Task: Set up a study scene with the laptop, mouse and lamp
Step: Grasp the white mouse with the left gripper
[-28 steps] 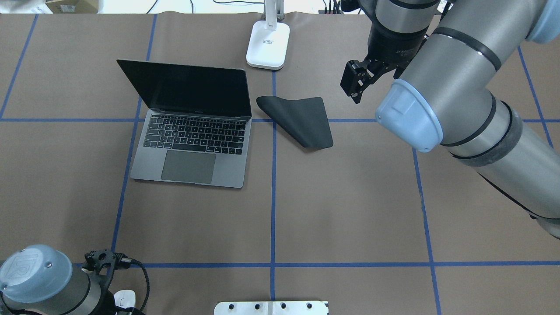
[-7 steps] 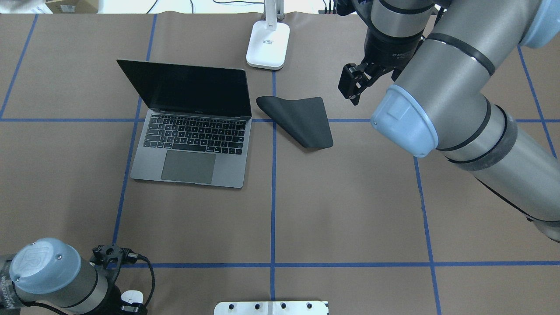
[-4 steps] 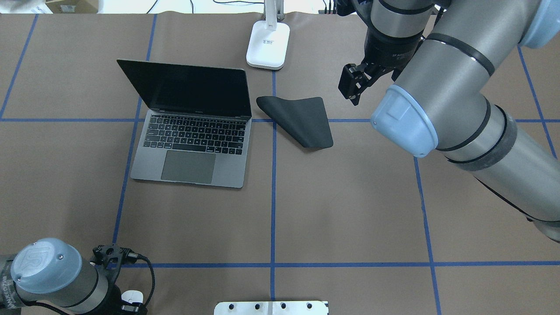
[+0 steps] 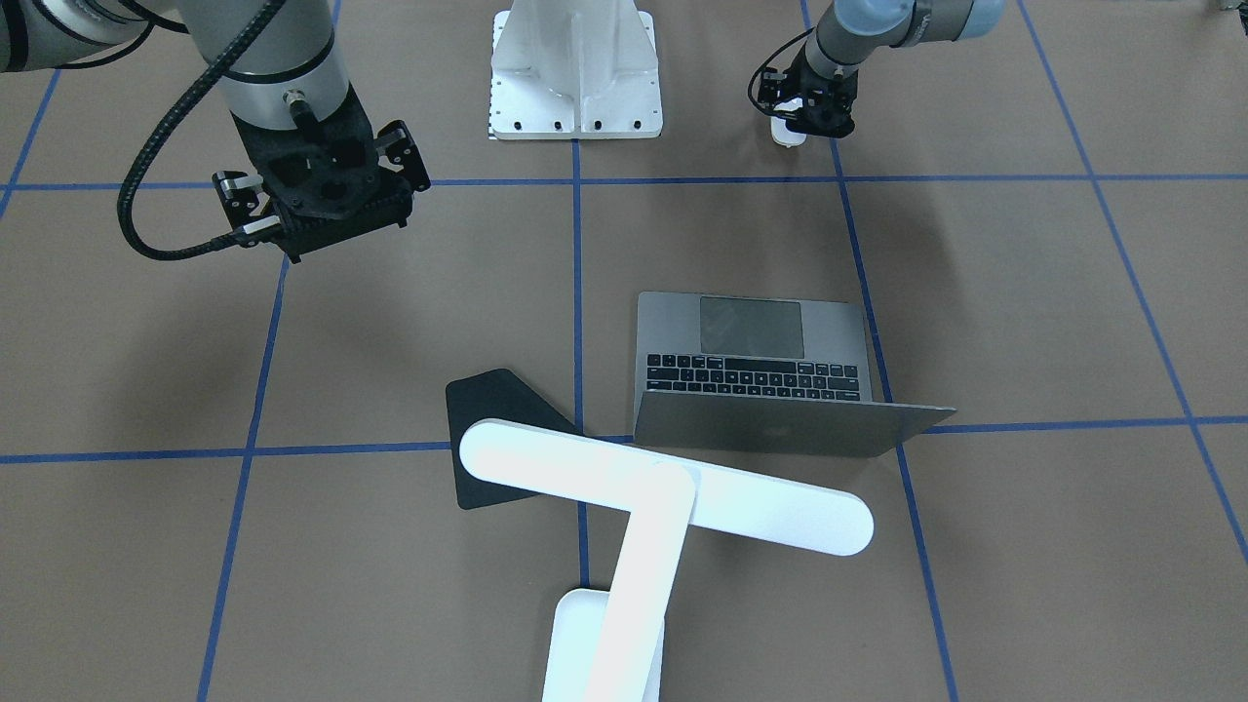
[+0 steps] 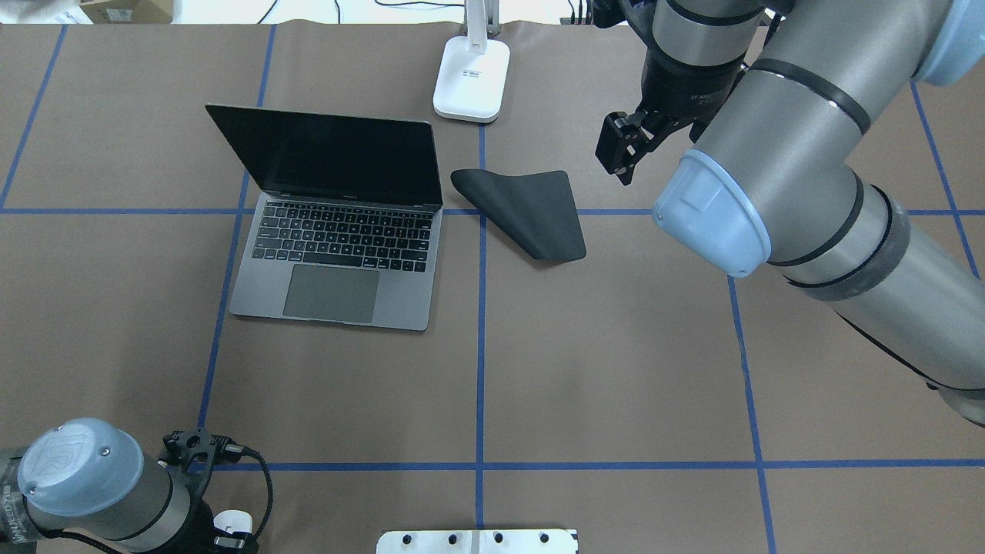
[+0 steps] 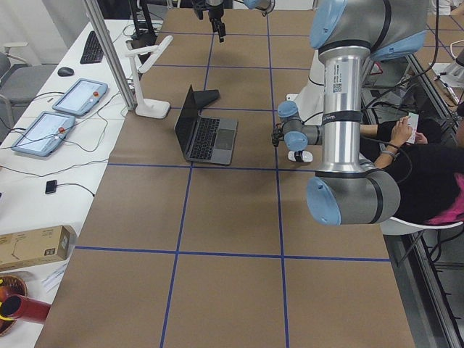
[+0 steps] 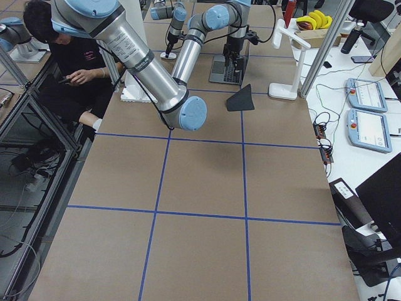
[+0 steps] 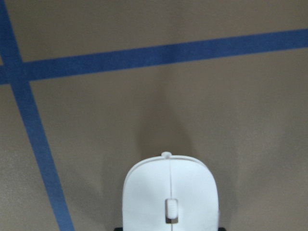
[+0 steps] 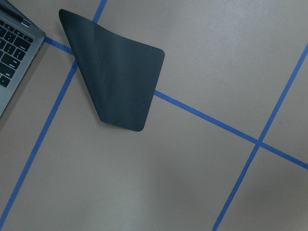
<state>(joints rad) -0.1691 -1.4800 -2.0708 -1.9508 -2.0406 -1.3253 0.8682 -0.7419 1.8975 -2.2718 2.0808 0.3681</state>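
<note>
The grey laptop [image 5: 338,254] [image 4: 751,361] stands open left of the table's middle. Behind it is the white lamp [image 4: 663,487], its base [image 5: 471,77] at the far edge. The small white mouse [image 8: 169,192] [image 4: 788,134] lies near the robot's base at the near left, with my left gripper [image 4: 807,117] shut on it. Its fingers are mostly hidden. My right gripper [image 5: 622,165] hovers open and holds nothing, above the table just right of the black pad [image 5: 531,211].
One side of the black pad [image 9: 115,82] curls up, right beside the laptop. The white bolted pedestal [image 4: 575,68] sits at the near middle edge. A seated person [image 6: 428,159] is behind the robot. Brown table with blue tape lines lies between mouse and laptop.
Since the oldest frame my left arm has shifted a little right with the mouse, and my right gripper has barely moved. Over the last half second nothing has visibly moved.
</note>
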